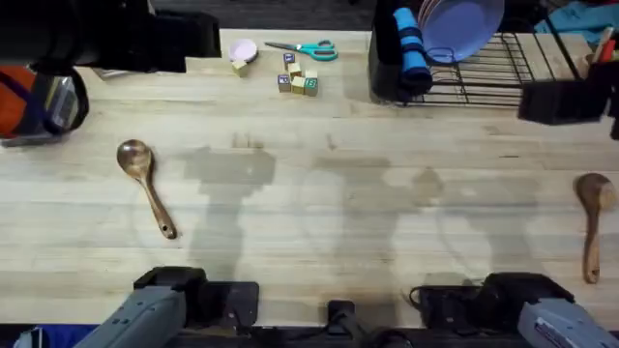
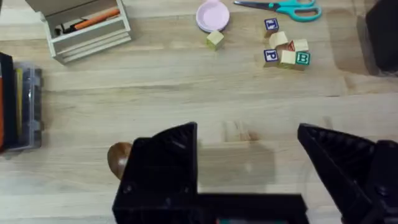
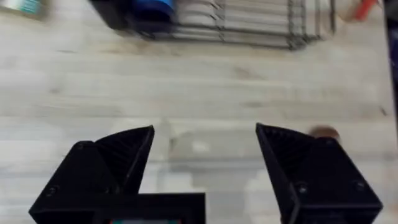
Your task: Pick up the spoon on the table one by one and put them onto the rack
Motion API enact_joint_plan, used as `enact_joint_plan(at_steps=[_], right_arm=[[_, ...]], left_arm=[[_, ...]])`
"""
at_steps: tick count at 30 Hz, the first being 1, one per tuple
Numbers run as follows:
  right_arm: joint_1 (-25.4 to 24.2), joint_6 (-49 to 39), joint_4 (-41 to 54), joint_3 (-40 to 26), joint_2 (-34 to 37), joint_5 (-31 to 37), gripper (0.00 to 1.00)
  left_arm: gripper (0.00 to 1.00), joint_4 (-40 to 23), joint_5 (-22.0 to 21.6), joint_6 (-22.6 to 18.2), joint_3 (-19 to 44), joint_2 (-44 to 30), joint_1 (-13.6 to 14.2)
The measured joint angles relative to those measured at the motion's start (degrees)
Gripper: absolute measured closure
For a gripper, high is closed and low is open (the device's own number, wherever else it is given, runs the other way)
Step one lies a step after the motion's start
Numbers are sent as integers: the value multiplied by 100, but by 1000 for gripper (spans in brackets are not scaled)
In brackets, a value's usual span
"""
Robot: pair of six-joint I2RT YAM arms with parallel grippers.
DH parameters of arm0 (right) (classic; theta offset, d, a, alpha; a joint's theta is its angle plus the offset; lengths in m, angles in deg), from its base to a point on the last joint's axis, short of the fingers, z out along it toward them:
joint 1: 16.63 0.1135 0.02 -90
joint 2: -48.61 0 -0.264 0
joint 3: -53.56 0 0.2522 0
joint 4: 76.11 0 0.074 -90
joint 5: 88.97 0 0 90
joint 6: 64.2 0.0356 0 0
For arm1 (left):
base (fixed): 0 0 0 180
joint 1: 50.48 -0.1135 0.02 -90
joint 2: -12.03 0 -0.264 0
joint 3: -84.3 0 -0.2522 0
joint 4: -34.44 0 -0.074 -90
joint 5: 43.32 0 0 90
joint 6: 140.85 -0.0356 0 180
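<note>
Two brown wooden spoons lie on the table (image 1: 319, 203). One spoon (image 1: 145, 184) is at the left, its bowl showing beside a finger of my left gripper (image 2: 245, 134), which is open and empty. The other spoon (image 1: 591, 222) lies by the right edge, and its bowl (image 3: 323, 132) peeks from behind a finger of my right gripper (image 3: 205, 130), also open and empty. Both arms (image 1: 179, 295) (image 1: 503, 295) are raised high above the table. At the back right stands the black wire rack (image 1: 488, 72) (image 3: 249, 25), with its black utensil holder (image 1: 387, 63) at the left end.
A purple plate (image 1: 462, 24) and a blue item (image 1: 411, 43) sit in the rack. Teal scissors (image 1: 305, 48), letter blocks (image 1: 298, 80) and a pink lid (image 1: 242, 48) lie at the back centre. A beige organiser (image 2: 84, 28) and clear container (image 2: 22, 106) stand at the left.
</note>
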Motion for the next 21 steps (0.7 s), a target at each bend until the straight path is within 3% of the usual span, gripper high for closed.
enact_joint_plan(at_steps=[6,15,21], right_arm=[[-743,30,419,-4,-25,354,7],[-2627,47,635,-4,-27,428,6],[-3581,92,624,-4,-26,285,6]], left_arm=[[8,0,-2,0,2,0,0],[7,0,-2,0,2,0,0],[7,0,-2,0,2,0,0]])
